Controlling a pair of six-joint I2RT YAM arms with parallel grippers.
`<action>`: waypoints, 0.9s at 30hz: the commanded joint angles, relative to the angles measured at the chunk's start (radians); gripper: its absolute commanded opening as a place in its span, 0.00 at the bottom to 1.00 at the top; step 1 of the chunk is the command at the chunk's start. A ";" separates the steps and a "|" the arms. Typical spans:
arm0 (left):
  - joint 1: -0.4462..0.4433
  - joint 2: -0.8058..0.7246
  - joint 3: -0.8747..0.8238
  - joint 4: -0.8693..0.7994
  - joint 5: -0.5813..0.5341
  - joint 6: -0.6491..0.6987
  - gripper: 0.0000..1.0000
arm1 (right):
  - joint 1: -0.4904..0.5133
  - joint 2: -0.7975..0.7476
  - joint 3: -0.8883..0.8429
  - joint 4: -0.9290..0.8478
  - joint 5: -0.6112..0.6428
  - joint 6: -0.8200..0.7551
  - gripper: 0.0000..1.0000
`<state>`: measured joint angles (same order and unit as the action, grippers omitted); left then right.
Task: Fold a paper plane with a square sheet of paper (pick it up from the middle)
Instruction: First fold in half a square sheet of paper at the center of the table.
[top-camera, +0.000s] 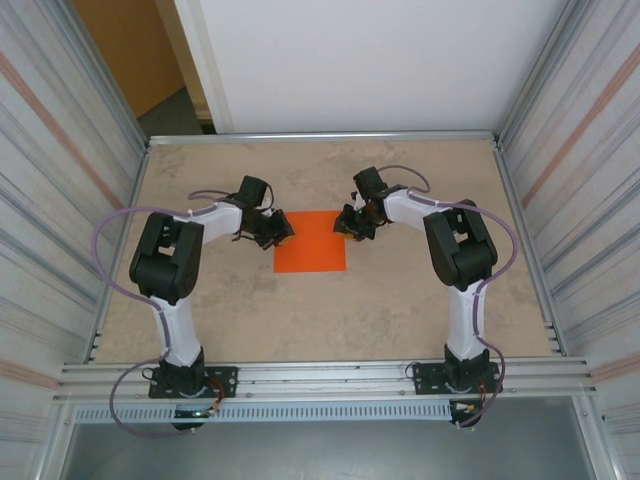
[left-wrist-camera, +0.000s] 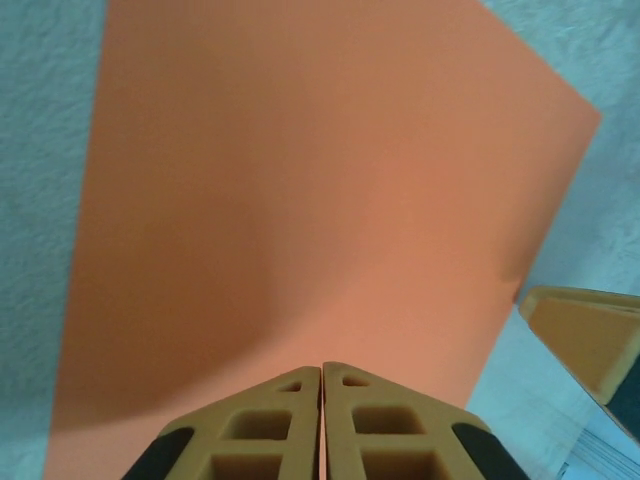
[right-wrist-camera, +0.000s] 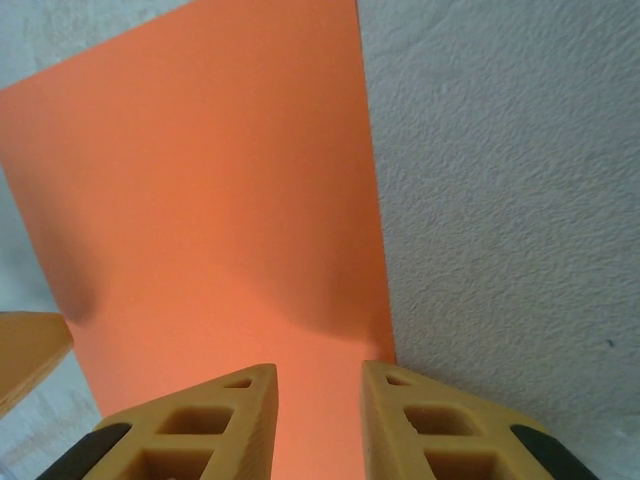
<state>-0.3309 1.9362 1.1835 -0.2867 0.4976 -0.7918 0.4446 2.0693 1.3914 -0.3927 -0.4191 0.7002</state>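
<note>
the square sheet of paper (top-camera: 310, 241) is seen lying flat near the centre of the table (top-camera: 400, 310), between the two arms, unfolded, w/ no crease visible. the left gripper (top-camera: 276, 232) is placed at the sheet's left edge, twd the far-left corner. the right gripper (top-camera: 351, 222) is placed at the right edge, by the far-right corner. both are tilted down twd the paper.

in the left wrist view the left gripper's yellow fingers (left-wrist-camera: 308, 440) are seen pressed together, no gap btwn them, tips over the sheet close to its edge. whether any paper is pinched there cannot be told. the sheet is spread out ahead of the tips, and one yellow finger of the right gripper is seen beyond its far side, just off the paper over bare table.

in the right wrist view the right gripper's fingers (right-wrist-camera: 262, 420) are held apart w/ a narrow gap, orange showing through it. one finger is over the paper, the other sits at the sheet's edge where bare table begins. nothing is seen clamped btwn them. a soft shadow is cast on the paper ahead of the tips.
</note>
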 joint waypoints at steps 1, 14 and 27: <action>0.000 0.014 0.005 -0.030 -0.013 0.020 0.08 | -0.001 0.025 0.024 -0.029 -0.026 0.005 0.24; -0.002 0.021 -0.098 0.077 -0.018 -0.026 0.06 | 0.004 0.092 0.030 -0.052 -0.024 0.008 0.21; -0.043 -0.016 -0.173 0.303 0.024 -0.095 0.14 | 0.011 0.133 0.072 -0.037 -0.065 0.029 0.20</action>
<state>-0.3634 1.9373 1.0492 -0.0219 0.5316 -0.8543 0.4458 2.1445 1.4578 -0.3897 -0.4969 0.7036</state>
